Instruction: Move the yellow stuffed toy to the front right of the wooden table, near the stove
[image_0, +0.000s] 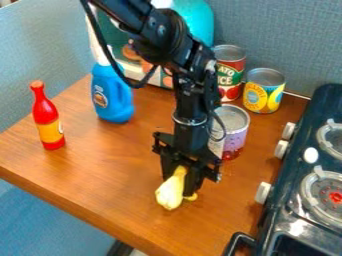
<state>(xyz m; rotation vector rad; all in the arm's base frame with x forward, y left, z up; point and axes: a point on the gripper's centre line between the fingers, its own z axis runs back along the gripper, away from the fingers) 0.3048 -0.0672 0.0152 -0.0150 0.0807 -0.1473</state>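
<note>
The black gripper (179, 182) hangs low over the wooden table's front half, right of centre. It is shut on a pale yellow toy (171, 192), whose narrow neck is between the fingers. The toy's rounded lower end points down and left, and a small yellow part shows beside the right finger. Whether the toy touches the wood I cannot tell. Close behind the gripper stands a can with a purple and red label (236, 139), partly hidden by the arm.
A red sauce bottle (47, 117) stands at the left, with a blue detergent bottle (111, 95) behind it. A tomato can (230, 72) and a yellow-labelled can (264, 92) stand at the back. The black stove (284, 210) borders the table's right side.
</note>
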